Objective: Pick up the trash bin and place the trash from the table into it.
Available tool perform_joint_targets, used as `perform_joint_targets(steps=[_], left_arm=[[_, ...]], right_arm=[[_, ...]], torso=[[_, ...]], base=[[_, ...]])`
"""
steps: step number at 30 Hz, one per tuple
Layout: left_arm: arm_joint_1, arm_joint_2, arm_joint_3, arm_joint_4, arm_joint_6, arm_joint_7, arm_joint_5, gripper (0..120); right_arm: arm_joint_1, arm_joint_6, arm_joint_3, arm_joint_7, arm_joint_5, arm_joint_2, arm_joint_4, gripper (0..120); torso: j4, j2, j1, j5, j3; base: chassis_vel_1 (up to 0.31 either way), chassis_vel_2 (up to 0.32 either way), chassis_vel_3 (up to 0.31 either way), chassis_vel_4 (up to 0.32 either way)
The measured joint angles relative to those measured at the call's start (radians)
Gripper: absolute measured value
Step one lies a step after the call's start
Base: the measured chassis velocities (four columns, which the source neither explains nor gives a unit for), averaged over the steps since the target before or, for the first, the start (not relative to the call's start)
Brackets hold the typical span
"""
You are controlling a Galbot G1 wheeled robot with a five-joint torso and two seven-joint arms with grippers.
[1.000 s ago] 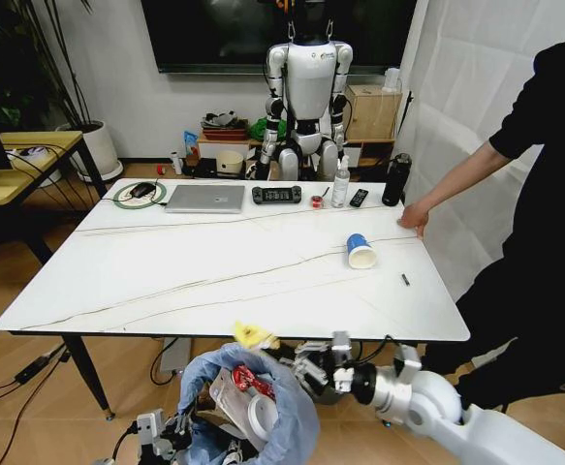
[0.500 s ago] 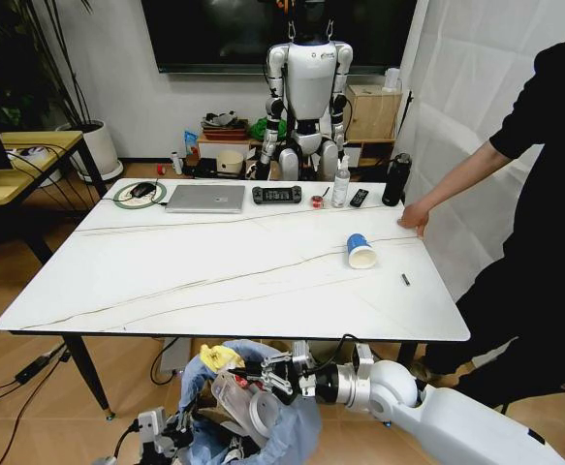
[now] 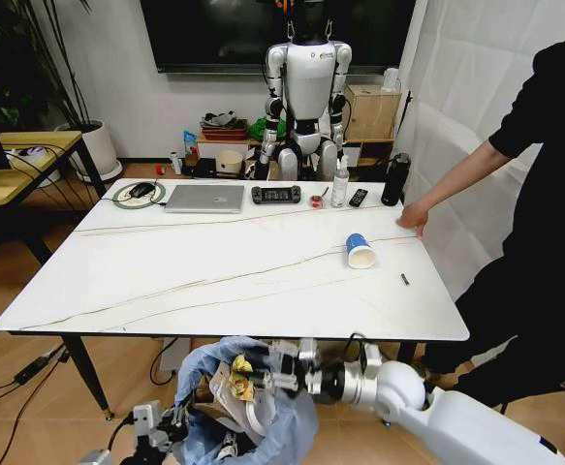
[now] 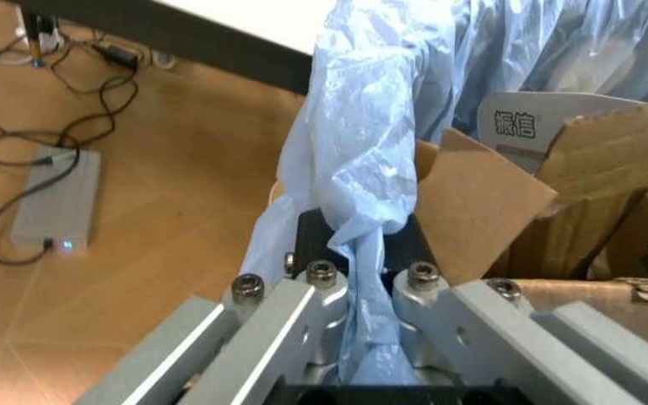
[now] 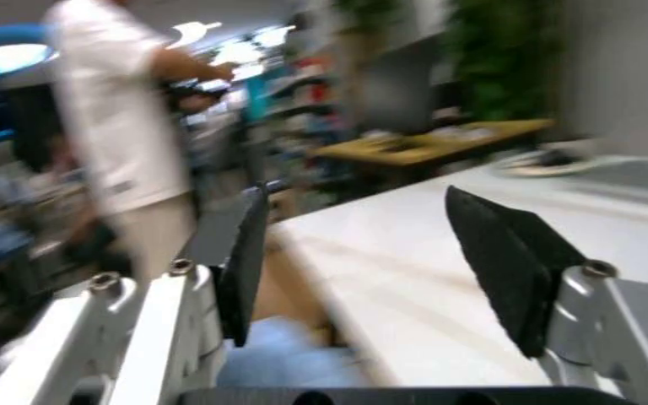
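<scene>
The trash bin [image 3: 248,407], lined with a puffy light-blue bag [image 4: 358,177], hangs below the near edge of the bench [image 3: 166,271], just in front of my body. Inside it I see torn brown cardboard [image 4: 493,202], white paper and a yellow wrapper [image 3: 240,366] near the top. My left gripper [image 4: 358,283] holds the bin at its rim, its fingers pinched tight on a fold of the blue bag. My right gripper [image 3: 284,369] sits at the bin's mouth on the right side, its fingers [image 5: 240,261] spread wide with nothing between them. On the bench, a blue paper cup [image 3: 360,250] lies on its side toward the right, well apart from the bin. A small dark item [image 3: 405,279] lies near the right edge. Along the far side stand a silver laptop [image 3: 205,198], a clear bottle [image 3: 340,184] and a black bottle [image 3: 392,180]. A person's hand [image 3: 414,217] rests on the bench's right edge.
</scene>
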Motion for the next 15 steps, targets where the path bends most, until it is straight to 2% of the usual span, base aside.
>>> perform_joint_targets(steps=[4, 5, 9, 11, 12, 15], left_arm=[[0.005, 0.083, -0.005, -0.006, 0.003, -0.001, -0.028, 0], [0.005, 0.083, -0.005, -0.006, 0.003, -0.001, -0.028, 0], [-0.013, 0.171, 0.000, 0.007, 0.009, -0.001, -0.073, 0], [-0.020, 0.211, 0.001, 0.014, 0.010, -0.001, -0.094, 0], [-0.020, 0.211, 0.001, 0.014, 0.010, -0.001, -0.094, 0], [-0.031, 0.281, 0.008, 0.024, 0.013, -0.001, -0.132, 0]], right_arm=[[-0.023, -0.054, 0.174, 0.289, -0.004, 0.041, -0.048, 77], [-0.023, -0.054, 0.174, 0.289, -0.004, 0.041, -0.048, 77], [-0.050, -0.142, 0.298, 0.496, -0.036, 0.041, -0.101, 96], [-0.053, -0.179, 0.328, 0.549, -0.049, 0.042, -0.129, 99], [-0.053, -0.179, 0.328, 0.549, -0.049, 0.042, -0.129, 99], [-0.056, -0.267, 0.374, 0.589, -0.066, 0.049, -0.187, 100]], torso=[[0.0001, 0.000, 0.000, 0.0001, 0.000], [0.0001, 0.000, 0.000, 0.0001, 0.000], [-0.0004, 0.000, 0.000, -0.0003, 0.000], [-0.0004, 0.000, 0.000, -0.0002, 0.000], [-0.0004, 0.000, 0.000, -0.0002, 0.000], [-0.0005, 0.000, 0.000, 0.0000, 0.000]], base=[[0.000, 0.000, 0.000, 0.000], [0.000, 0.000, 0.000, 0.000], [0.000, 0.000, 0.000, 0.000], [0.000, 0.000, 0.000, 0.000], [0.000, 0.000, 0.000, 0.000], [0.000, 0.000, 0.000, 0.000]])
